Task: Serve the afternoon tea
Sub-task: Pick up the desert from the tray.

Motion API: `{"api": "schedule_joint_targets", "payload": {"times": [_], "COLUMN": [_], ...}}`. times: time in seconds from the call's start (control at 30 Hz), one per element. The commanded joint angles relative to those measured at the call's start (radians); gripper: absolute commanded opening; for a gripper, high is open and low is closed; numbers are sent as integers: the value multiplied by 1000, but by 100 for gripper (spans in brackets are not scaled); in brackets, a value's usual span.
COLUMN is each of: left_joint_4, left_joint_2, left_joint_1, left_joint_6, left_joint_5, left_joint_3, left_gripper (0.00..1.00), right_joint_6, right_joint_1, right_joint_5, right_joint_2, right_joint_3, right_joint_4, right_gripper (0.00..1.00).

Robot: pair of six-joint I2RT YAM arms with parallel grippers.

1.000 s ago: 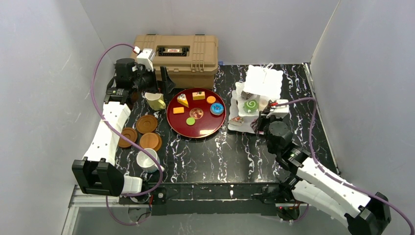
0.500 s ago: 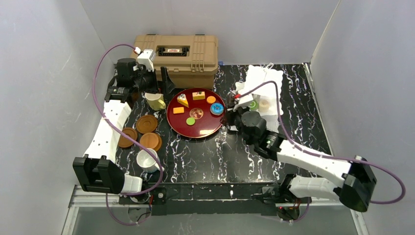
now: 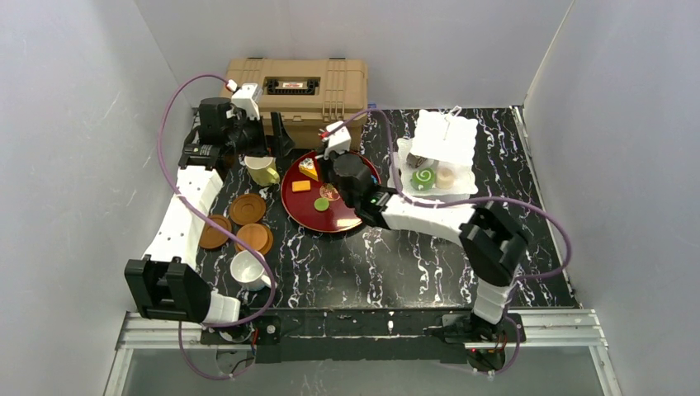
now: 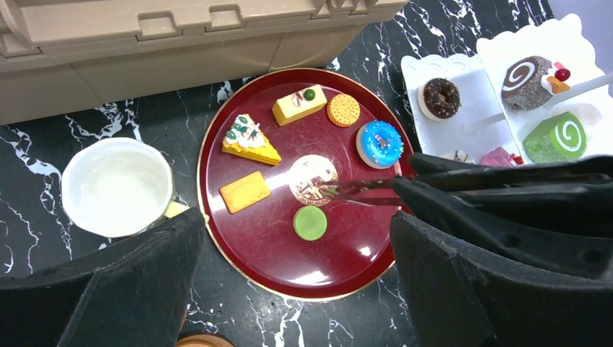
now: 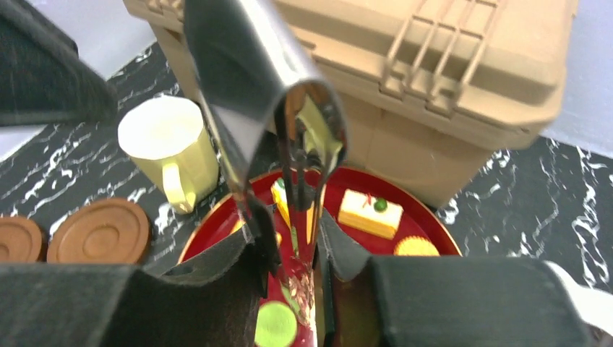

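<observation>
A: What does the red tray [image 4: 347, 249] hold?

B: Six sweets. There is a yellow wedge cake [image 4: 249, 141], a yellow slice [image 4: 298, 105], a round biscuit [image 4: 343, 110], a blue doughnut [image 4: 379, 143], an orange bar [image 4: 244, 191] and a green disc [image 4: 310, 223].

A: And the white stand [image 3: 446, 136]?

B: It stands on the desk [image 3: 396, 264], right of the tray. Its tiers carry a chocolate doughnut [image 4: 441, 97], a chocolate roll [image 4: 531, 72], a green roll [image 4: 555, 137] and a pink piece [image 4: 499, 155] too small to make out.

A: The mugs?

B: The yellow mug [image 4: 116, 186] sits just left of the tray. The white mug [image 3: 246, 268] is at the near left, beside the brown saucers [image 3: 248, 209]. The tan case [image 3: 297, 95] lies at the far edge, lid down.

A: The jaws?

B: The right jaws are closed on metal tongs [image 5: 246, 94], whose tips lie over the gold emblem in the middle of the tray. I cannot tell whether they touch it. The left jaws gape wide, holding nothing, at the far left by the yellow mug.

A: What differs from a second ago?

B: Then the right arm [image 3: 429, 214] was at the stand; now it reaches left over the tray. The six sweets and the left arm [image 3: 186, 214] are where they were.
</observation>
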Motion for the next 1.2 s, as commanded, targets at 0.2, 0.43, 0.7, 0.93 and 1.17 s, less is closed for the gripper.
{"api": "schedule_joint_targets", "payload": {"times": [0.2, 0.43, 0.7, 0.93, 1.17], "left_joint_4": [6, 18, 26, 40, 44], "left_joint_2": [28, 19, 11, 1, -4], "left_joint_1": [33, 50, 64, 66, 67], "left_joint_6": [-25, -17, -22, -25, -20], "left_joint_5": [-4, 13, 34, 49, 51], "left_joint_3": [49, 37, 29, 23, 7], "left_gripper": [98, 98, 98, 98, 98], "right_joint_6": [-20, -22, -23, 6, 13], "right_joint_1": [-30, -42, -51, -75, -79], "right_joint_5": [-3, 11, 9, 0, -15], "right_joint_2": [243, 330, 401, 469, 498], "right_joint_3": [280, 360, 428, 489, 523], "right_joint_4": [118, 128, 139, 140, 138], "right_gripper": [44, 54, 58, 57, 52]}}
